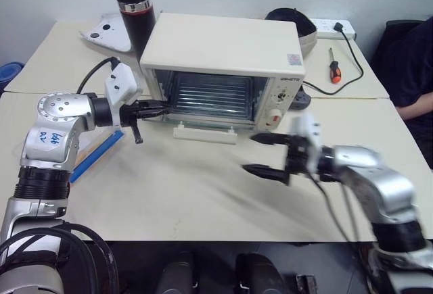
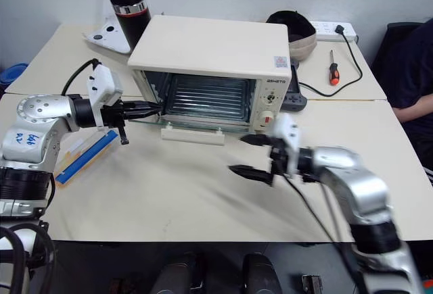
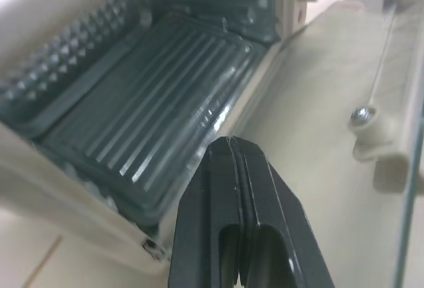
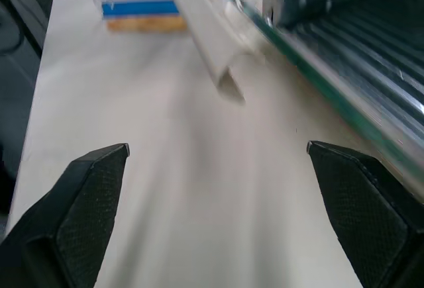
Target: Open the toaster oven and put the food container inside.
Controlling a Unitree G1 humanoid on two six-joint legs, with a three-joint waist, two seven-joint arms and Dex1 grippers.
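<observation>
The cream-white toaster oven (image 1: pixel 223 44) stands at the back of the table with its glass door only partway down and the white handle bar (image 1: pixel 205 133) in front. My left gripper (image 1: pixel 162 109) is shut with nothing between its fingers, and its tip is at the left corner of the oven's opening, just above the door; the ribbed tray (image 3: pixel 146 129) lies beyond it. In front of the oven's knob side, my right gripper (image 1: pixel 250 153) hangs open over bare table. The food container (image 1: pixel 98 153), clear with a blue clip, lies on the table at the left, partly hidden under my left arm.
A black cylinder flask (image 1: pixel 134 10) and a white device (image 1: pixel 105 34) stand behind the oven's left corner. A dark cap (image 1: pixel 298 20), a power strip (image 1: pixel 331 27) with a black cable, and a red-handled screwdriver (image 1: pixel 334 69) lie at the back right. A person (image 1: pixel 413 71) sits at the right edge.
</observation>
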